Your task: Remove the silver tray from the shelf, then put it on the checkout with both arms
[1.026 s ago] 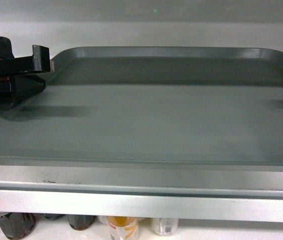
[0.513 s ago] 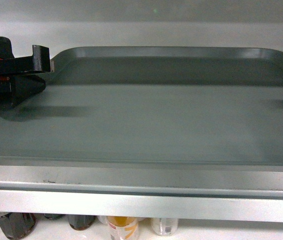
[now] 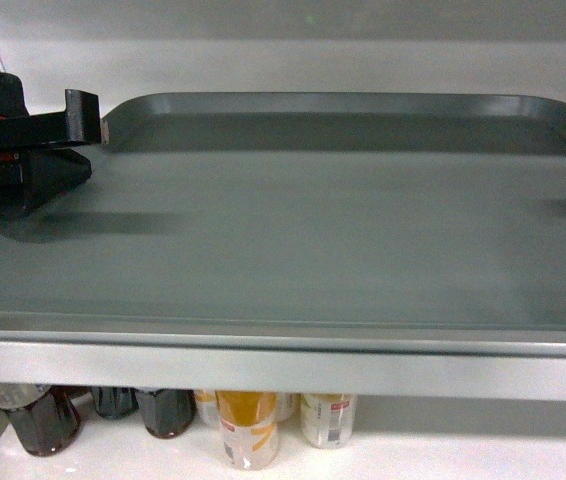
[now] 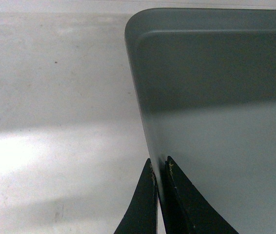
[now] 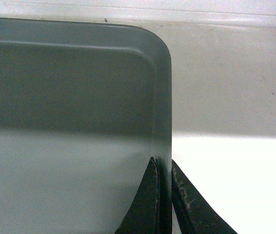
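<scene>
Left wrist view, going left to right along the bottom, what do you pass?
White shelf board → outer finger of the left pincer → silver tray's rim → inner finger → silver tray floor.

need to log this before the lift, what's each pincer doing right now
Left pincer: closed on the left rim of the silver tray.
Right pincer: closed on the tray's right rim.

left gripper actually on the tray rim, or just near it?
Touching. Left wrist view shows the left gripper with one finger on each side of the tray rim, no gap.
</scene>
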You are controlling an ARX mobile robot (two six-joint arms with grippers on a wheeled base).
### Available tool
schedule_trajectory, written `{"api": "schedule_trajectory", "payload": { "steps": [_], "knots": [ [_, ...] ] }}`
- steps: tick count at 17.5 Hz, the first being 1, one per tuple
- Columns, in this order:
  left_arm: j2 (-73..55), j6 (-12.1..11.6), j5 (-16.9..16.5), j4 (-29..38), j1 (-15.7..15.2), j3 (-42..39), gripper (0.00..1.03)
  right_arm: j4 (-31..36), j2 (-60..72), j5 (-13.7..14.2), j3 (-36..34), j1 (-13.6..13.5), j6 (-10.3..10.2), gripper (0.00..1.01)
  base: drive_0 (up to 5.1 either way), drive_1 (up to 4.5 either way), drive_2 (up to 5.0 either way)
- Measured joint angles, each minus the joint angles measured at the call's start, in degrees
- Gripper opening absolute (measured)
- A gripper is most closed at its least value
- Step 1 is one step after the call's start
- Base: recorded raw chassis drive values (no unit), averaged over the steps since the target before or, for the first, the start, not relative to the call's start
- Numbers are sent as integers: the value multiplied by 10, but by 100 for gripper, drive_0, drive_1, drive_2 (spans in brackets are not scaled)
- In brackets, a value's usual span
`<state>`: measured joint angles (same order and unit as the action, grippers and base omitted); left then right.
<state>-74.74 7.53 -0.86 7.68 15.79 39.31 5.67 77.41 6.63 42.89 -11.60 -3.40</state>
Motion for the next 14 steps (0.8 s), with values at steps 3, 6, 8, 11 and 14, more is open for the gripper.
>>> {"api": "schedule_trajectory", "payload": {
  "steps": [3,6,8,11,14],
  "knots": [
    [0,0,0,-1,0,0,3,0,0,0,0,0,0,3,13,-393,419],
    [0,0,0,1,0,0,3,2,0,0,0,0,0,3,12,-403,427],
    [0,0,0,-2,0,0,3,-1,0,0,0,0,0,3,13,-408,435],
    [0,0,0,-2,0,0,3,1,0,0,0,0,0,3,3,-418,424],
    [0,0,-1,-1,1,0,3,0,0,0,0,0,0,3,6,-415,427]
  ]
}}
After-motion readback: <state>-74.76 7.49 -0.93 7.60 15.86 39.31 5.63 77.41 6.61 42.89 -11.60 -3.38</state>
